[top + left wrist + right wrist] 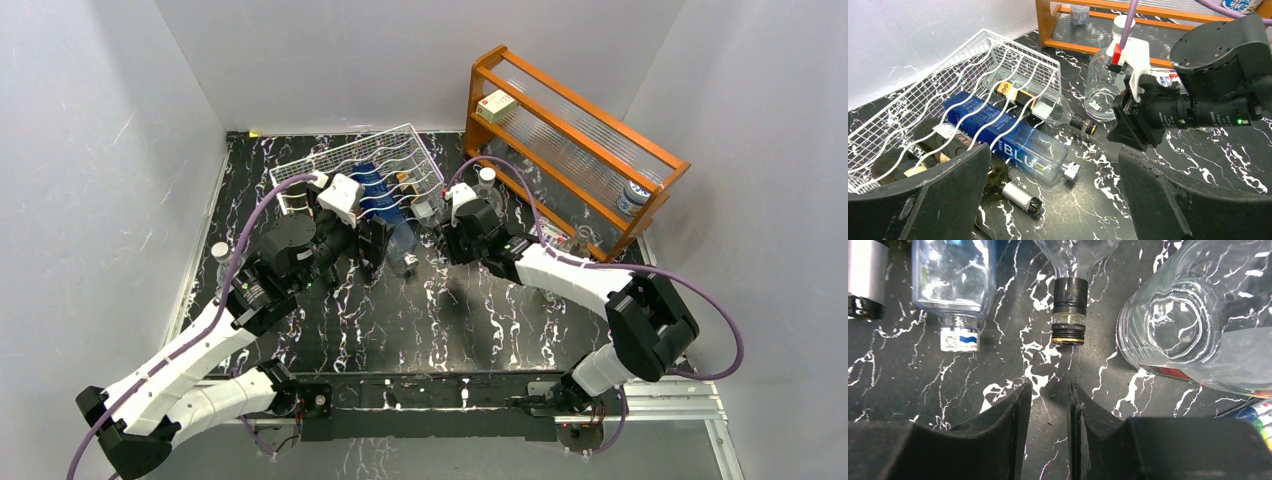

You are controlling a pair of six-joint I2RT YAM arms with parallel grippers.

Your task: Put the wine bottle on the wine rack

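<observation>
The white wire wine rack stands at the back left and also shows in the top view. A dark green wine bottle with a silver foil neck lies at its low front, neck out on the table. A blue bottle and a clear bottle with a black cap lie in the cradles beside it. My left gripper is wide open and empty, held high above the table. My right gripper has its jaws a narrow gap apart, empty, just short of the clear bottle's cap.
The orange wooden shelf stands at the back right with a box and a jar on it. A clear bottle stands upright between rack and shelf, close to my right gripper. A small bottle stands at the table's left edge.
</observation>
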